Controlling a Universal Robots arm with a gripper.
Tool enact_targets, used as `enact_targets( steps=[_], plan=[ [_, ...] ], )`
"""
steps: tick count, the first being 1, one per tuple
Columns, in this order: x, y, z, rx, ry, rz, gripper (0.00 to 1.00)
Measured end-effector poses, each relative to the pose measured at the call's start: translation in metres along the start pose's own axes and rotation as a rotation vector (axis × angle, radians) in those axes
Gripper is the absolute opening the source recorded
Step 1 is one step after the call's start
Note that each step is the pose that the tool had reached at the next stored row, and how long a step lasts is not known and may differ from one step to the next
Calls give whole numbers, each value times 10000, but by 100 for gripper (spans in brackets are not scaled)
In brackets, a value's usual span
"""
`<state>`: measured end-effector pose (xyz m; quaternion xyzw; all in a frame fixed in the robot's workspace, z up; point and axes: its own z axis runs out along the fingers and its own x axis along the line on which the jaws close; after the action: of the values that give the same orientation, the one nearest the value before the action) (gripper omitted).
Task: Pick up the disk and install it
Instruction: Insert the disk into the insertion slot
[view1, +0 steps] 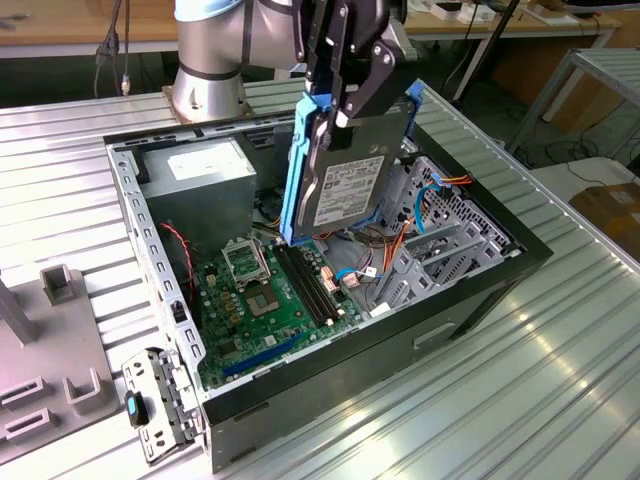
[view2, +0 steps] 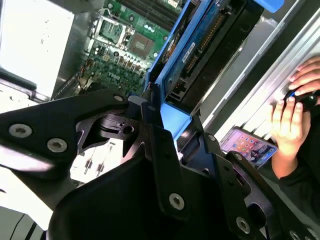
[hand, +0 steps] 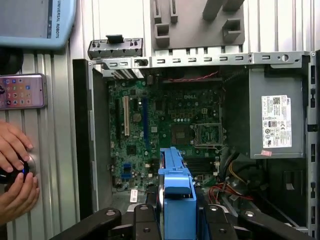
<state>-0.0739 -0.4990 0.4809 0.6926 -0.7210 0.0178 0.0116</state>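
1. The claw (view1: 335, 105) is pressed together on the upper end of the disk (view1: 350, 185), pinching it by its flat faces. The drive hangs straight down from it.
2. The disk is in the air over the open computer case (view1: 480, 290), touching nothing that I can see. Its lower edge is above the green motherboard (view1: 270, 310) and the tangle of cables beside it. Whether that edge has dipped below the rim of the case, I cannot tell.
3. The long axis of the disk runs up and down with a slight lean, in line with the claw above it. The short edges are at top and bottom.
4. The white-labelled face looks mainly toward the exterior camera and a little toward that view's right. The blue rails run down both long edges.
5. The grey metal cage (view1: 440, 215) sits in the case toward the exterior view's right of the disk and lower. To my eye that gap matters most: the disk is upright while the cage lies off past its right-hand edge, so the two are not lined up.
6. In the first wrist view, the blue frame (hand: 175, 190) points down at the board, with the power supply box (hand: 275, 120) well apart from it.
7. A person's hands (hand: 12, 160) rest on the desk (view1: 500, 400) outside the case, beside a phone (hand: 22, 91).
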Motion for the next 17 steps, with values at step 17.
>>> enact_targets(
  steps=[17],
  plan=[
    [293,-908,59,-4,0,0,37]
  ],
)
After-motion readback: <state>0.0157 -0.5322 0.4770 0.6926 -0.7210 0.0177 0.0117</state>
